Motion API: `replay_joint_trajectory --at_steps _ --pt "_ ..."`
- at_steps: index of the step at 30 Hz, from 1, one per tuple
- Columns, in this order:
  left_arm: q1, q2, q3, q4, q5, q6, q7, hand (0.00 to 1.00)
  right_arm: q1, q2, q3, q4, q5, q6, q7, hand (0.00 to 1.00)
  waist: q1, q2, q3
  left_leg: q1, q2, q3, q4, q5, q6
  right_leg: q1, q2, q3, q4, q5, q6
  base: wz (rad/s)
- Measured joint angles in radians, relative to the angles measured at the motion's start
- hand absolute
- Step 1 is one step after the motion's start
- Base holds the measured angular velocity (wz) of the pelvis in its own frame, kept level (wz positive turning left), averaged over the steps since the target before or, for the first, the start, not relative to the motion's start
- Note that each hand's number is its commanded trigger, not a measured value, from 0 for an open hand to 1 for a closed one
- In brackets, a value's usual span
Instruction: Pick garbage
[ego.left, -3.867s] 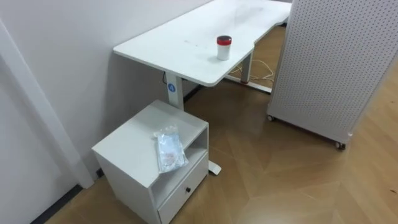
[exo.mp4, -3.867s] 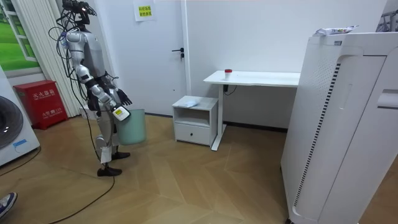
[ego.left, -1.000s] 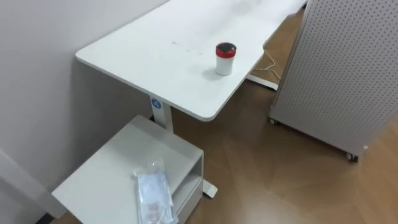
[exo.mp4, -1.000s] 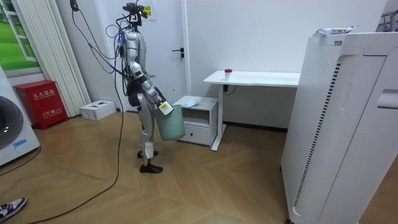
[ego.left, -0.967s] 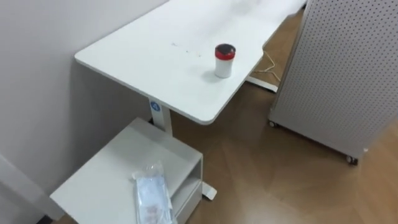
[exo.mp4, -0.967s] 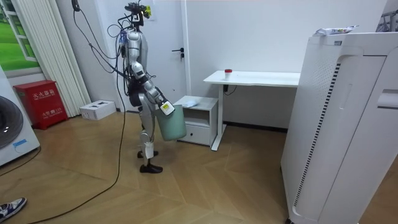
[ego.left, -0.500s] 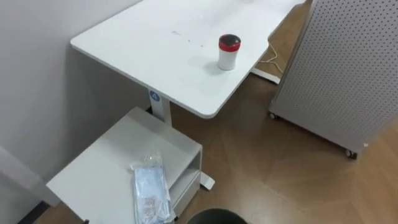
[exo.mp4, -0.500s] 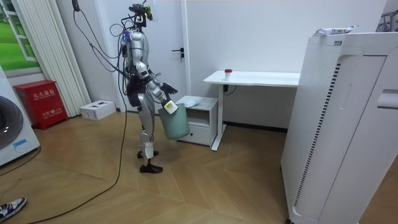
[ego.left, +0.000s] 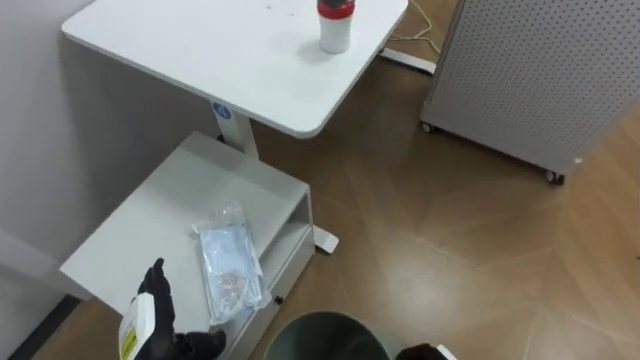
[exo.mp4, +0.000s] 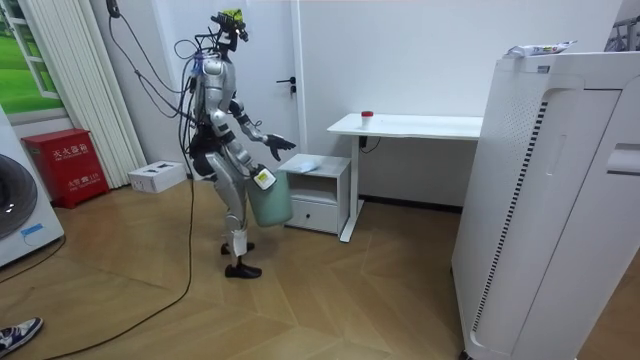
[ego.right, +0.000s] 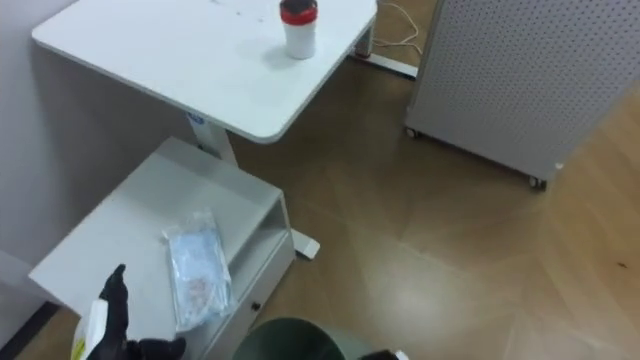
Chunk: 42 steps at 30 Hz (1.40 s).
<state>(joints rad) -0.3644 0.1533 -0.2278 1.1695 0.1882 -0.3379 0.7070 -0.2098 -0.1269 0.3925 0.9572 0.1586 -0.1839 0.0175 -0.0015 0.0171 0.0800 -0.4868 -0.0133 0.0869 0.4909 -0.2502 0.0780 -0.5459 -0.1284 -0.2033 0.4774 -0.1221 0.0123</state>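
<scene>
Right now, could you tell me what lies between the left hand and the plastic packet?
Only bare cabinet top separates the left hand from the plastic packet, in the left eye view.

Eye views: from the robot's head, close, pitched steeply down over a low white cabinet (ego.left: 190, 215), a white rectangular desk (ego.left: 230, 60) and a pale green round bin (ego.left: 325, 335). The two are slightly offset. Room view: well off, level, robot side-on, shares the cabinet, desk and bin.

cabinet top (ego.left: 160, 215): bare around packet (ego.left: 230, 265) | desk (ego.left: 220, 60) just beside far end | bin (ego.left: 325, 338) below front
</scene>
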Motion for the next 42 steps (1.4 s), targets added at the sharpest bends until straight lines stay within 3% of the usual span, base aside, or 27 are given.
replay_joint_trajectory --at_steps 4,12,17,22,31,37,42 --pt "-0.031 -0.003 -0.034 0.008 0.0 -0.003 0.038 0.0 -0.008 0.001 0.057 0.001 0.02 0.001 -0.018 1.0 -0.009 0.004 0.0026 -0.051 0.003 0.001 0.032 0.0 -0.003 -0.05 0.0 0.007 0.027 0.002 -0.01 0.0" --pt "-0.078 -0.013 -0.034 0.008 0.001 -0.007 0.1 0.0 -0.035 0.015 0.067 0.003 0.071 0.012 -0.042 1.0 -0.023 0.004 0.0028 -0.169 0.022 0.022 0.09 -0.002 -0.007 -0.171 0.006 0.021 0.07 0.013 -0.026 -0.08" --pt "-0.116 -0.016 -0.044 0.022 0.003 -0.005 0.146 0.0 -0.075 0.004 0.091 0.003 0.115 0.048 -0.052 1.0 -0.03 0.003 0.0029 -0.247 0.033 0.028 0.139 -0.011 -0.016 -0.253 0.009 0.031 0.117 0.012 -0.035 -0.05" --pt "-0.142 -0.003 -0.067 0.049 0.042 0.017 0.18 0.0 -0.096 0.003 0.101 -0.002 0.166 0.073 -0.05 1.0 -0.049 0.003 0.0038 -0.288 0.039 0.028 0.172 -0.014 -0.018 -0.29 0.01 0.029 0.138 0.012 -0.047 -0.02" --pt "-0.178 0.021 -0.075 0.049 0.09 0.035 0.229 0.0 -0.099 -0.003 0.133 -0.048 0.201 0.076 -0.049 1.0 -0.076 0.005 0.0067 -0.387 0.049 0.03 0.24 -0.02 -0.017 -0.377 0.003 0.019 0.187 0.003 -0.062 0.0" --pt "-0.201 0.025 -0.112 0.049 0.154 0.073 0.229 0.0 -0.107 -0.019 0.134 -0.08 0.245 0.081 -0.049 1.0 -0.078 0.014 0.0136 -0.441 0.06 0.041 0.271 -0.026 -0.019 -0.428 -0.003 0.01 0.221 -0.008 -0.07 0.06" --pt "-0.224 0.026 -0.137 0.049 0.204 0.117 0.244 0.0 -0.121 -0.035 0.135 -0.111 0.269 0.101 -0.061 1.0 -0.075 0.015 0.0146 -0.501 0.061 0.041 0.327 -0.044 -0.018 -0.493 -0.01 0.012 0.286 -0.032 -0.075 0.02"
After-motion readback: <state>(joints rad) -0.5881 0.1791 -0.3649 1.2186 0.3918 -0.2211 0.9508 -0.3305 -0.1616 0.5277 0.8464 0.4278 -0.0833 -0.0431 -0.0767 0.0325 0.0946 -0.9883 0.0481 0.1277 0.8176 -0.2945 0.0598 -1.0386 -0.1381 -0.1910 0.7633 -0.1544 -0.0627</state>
